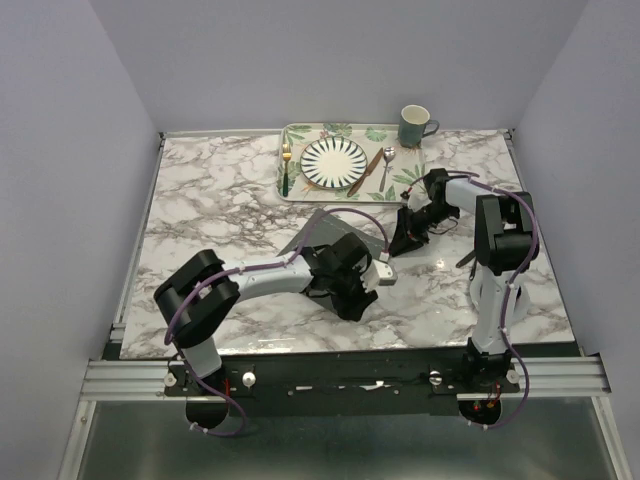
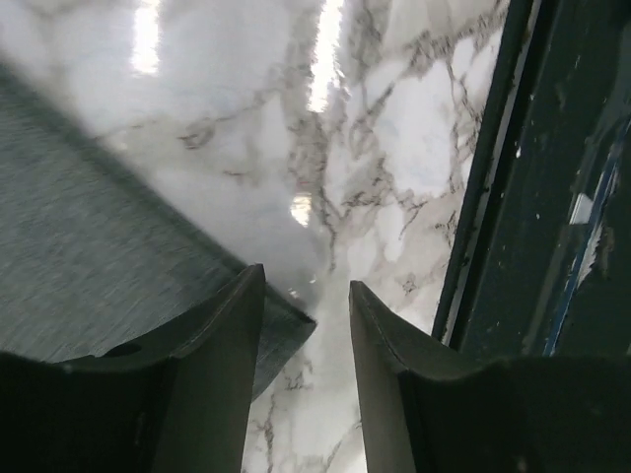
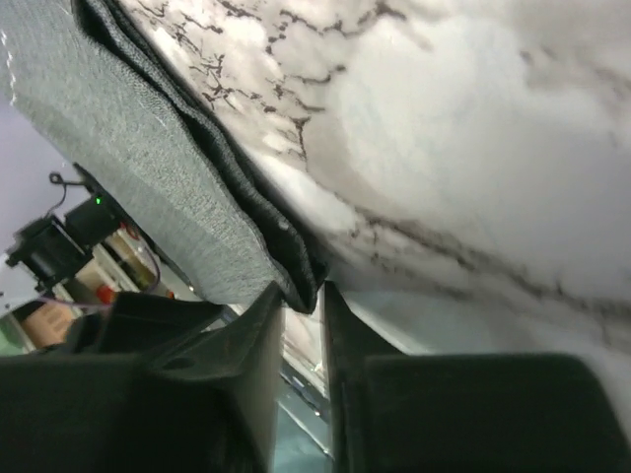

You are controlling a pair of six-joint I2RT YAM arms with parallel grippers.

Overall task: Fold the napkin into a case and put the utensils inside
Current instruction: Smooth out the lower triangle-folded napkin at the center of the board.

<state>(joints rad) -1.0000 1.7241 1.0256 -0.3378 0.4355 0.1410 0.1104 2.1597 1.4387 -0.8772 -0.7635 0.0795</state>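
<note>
The dark grey napkin (image 1: pixel 322 232) lies folded on the marble between my two grippers. My left gripper (image 1: pixel 358 298) is at its near corner. In the left wrist view the napkin (image 2: pixel 89 256) runs under the left finger and the left gripper (image 2: pixel 306 286) is open over bare marble. My right gripper (image 1: pixel 403 240) is low at the napkin's right corner. In the right wrist view the right gripper (image 3: pixel 302 288) has its jaws narrowly apart, with the thick folded corner of the napkin (image 3: pixel 148 168) between the tips. The fork (image 1: pixel 286 165), knife (image 1: pixel 366 172) and spoon (image 1: pixel 386 165) lie on the tray.
A leaf-patterned tray (image 1: pixel 300 190) at the back holds a striped plate (image 1: pixel 334 161) between the cutlery. A teal mug (image 1: pixel 415 125) stands at the tray's right rear corner. The table's dark front rail (image 2: pixel 552 197) runs close beside the left gripper.
</note>
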